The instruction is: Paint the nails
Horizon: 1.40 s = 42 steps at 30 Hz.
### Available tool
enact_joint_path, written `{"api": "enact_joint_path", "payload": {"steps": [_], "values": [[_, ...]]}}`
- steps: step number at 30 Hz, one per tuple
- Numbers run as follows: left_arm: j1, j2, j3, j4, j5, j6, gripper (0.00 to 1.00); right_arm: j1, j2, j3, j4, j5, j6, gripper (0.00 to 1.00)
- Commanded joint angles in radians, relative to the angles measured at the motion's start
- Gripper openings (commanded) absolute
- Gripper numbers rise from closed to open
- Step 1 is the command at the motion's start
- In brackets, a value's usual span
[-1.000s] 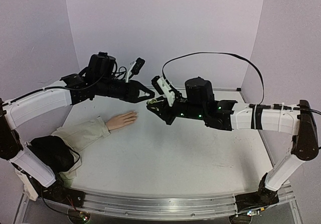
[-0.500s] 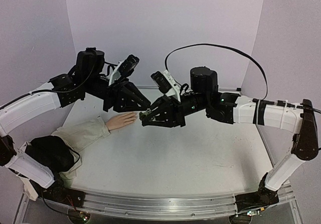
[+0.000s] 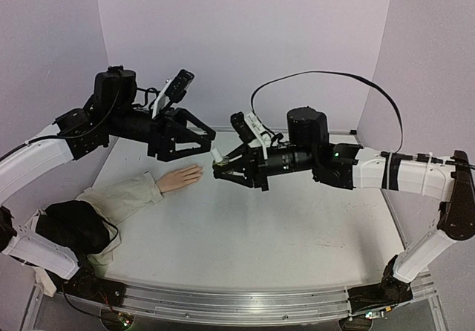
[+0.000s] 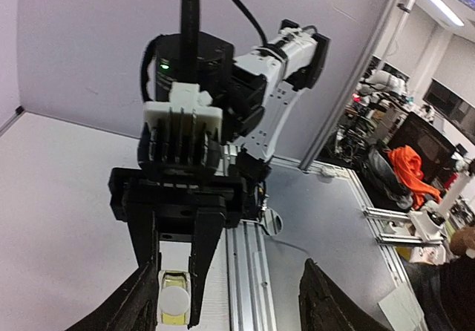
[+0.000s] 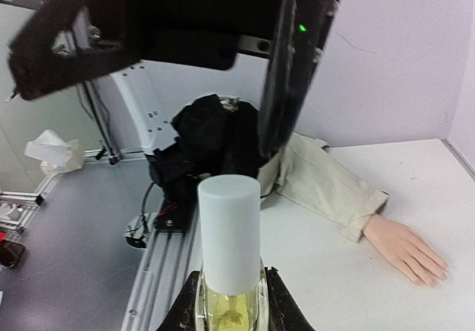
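Left arm has pulled up and back from the bottle, and its jaws, clamped a second ago, now stand spread; right arm has levelled out and carried the bottle under them. Top view: left gripper (image 3: 208, 141) points down-right, jaws released with nothing in them, tips just beside the white cap (image 3: 216, 155); can't tell if they touch it. Right gripper (image 3: 223, 169) is clenched on the bottle (image 3: 220, 166), holding it in the air above the table (image 3: 282, 227) with the cap aimed at the left jaws. My read is a hand-off for uncapping: one arm fixes the glass and the other takes the cap, which probably carries the brush. Mannequin hand (image 3: 180, 177) lies flat on the table, below and left of both grippers, fingers pointing right toward the bottle. The nails (image 3: 200, 171) are too small to resolve, so paint can't be judged. Beige sleeve (image 3: 122, 197) runs back to a black cloth (image 3: 74, 227) bunched near the left arm's base. Left wrist view: own fingers are wide apart at the bottom edge. The right gripper faces the camera, with the cap (image 4: 176, 300) on the yellowish bottle between its fingers, so the approach axis looks lined up. Right wrist view: the bottle (image 5: 230, 305) is pinched at its body and upright, with the cap (image 5: 230, 223) on and fully exposed for a grip. The left gripper looms dark overhead, not closed on it. The mannequin hand (image 5: 404, 246) lies well apart at lower right, palm down.
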Motion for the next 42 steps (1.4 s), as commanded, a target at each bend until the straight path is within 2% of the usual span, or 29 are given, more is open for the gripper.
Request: {"api": "enact_joint_path", "payload": {"steps": [1,3,8,11,18,24,28,34,39,41,42], "values": [[0.004,0.023,0.042,-0.045,-0.236,-0.096,0.66,0.004,-0.044,-0.007,0.037,0.264,-0.053,0.0],[0.004,0.042,0.056,-0.063,-0.288,-0.128,0.65,0.013,-0.038,-0.011,0.044,0.381,-0.052,0.0],[0.002,0.089,0.104,-0.138,-0.359,-0.134,0.65,0.029,-0.019,-0.017,0.058,0.507,-0.06,0.0],[0.002,0.107,0.11,-0.139,-0.358,-0.143,0.62,0.03,-0.002,-0.009,0.051,0.522,-0.063,0.0],[0.002,0.147,0.129,-0.138,-0.392,-0.179,0.42,0.033,0.016,0.006,0.04,0.536,-0.073,0.0],[0.001,0.174,0.145,-0.129,-0.412,-0.207,0.37,0.035,0.03,0.015,0.031,0.543,-0.08,0.0],[-0.002,0.194,0.153,-0.127,-0.387,-0.21,0.3,0.035,0.032,0.018,0.034,0.549,-0.083,0.0],[-0.007,0.206,0.158,-0.125,-0.373,-0.201,0.2,0.036,0.04,0.022,0.041,0.546,-0.085,0.0],[-0.008,0.204,0.154,-0.122,-0.319,-0.147,0.02,0.036,0.039,0.017,0.045,0.497,-0.082,0.0],[-0.009,0.197,0.146,-0.121,-0.243,-0.091,0.0,0.031,0.026,0.003,0.046,0.394,-0.079,0.0],[-0.009,0.19,0.14,-0.12,-0.188,-0.05,0.0,0.023,0.015,-0.006,0.047,0.279,-0.077,0.0]]}}
